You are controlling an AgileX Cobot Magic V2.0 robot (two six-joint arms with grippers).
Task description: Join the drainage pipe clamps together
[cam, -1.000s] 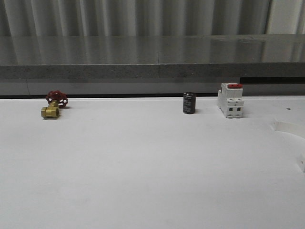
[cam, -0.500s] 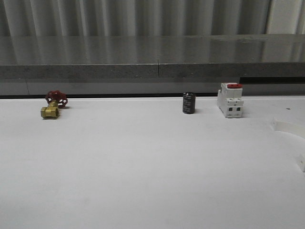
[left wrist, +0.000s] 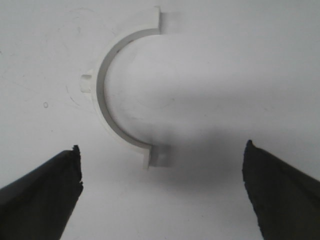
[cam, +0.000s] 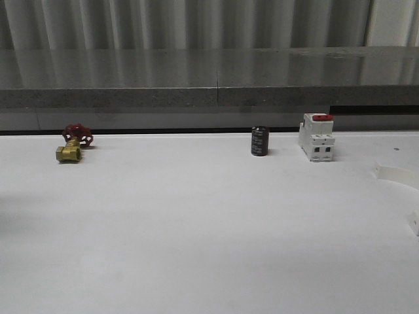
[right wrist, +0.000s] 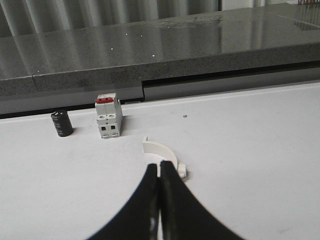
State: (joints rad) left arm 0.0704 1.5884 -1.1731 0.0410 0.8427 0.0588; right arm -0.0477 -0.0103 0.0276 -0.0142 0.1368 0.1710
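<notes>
Almost nothing has shifted over the last second in the front view: the brass valve with its red handwheel, the small black cylinder and the white red-topped switch stand in the same places along the back of the white table, and the pale clamp half at the far right edge sits a touch nearer the frame border than before, with another white bit cut off below it. From the left wrist view, the left gripper is spread wide, its two dark, rough-edged fingertips far apart, and the other clamp half lies flat on the table just beyond and between them, untouched; it is a smooth white plastic semicircle with a flat tab at each end, and a small lug on its outer curve. From the right wrist view, the right gripper has its black, smooth, tapering fingers pressed together with nothing between them, and the first clamp half lies just beyond their tips, partly hidden by them, an arched white piece with a tab beside it; whether the tips touch it cannot be told. Farther back stand the switch and the black cylinder, before a grey speckled stone ledge.
</notes>
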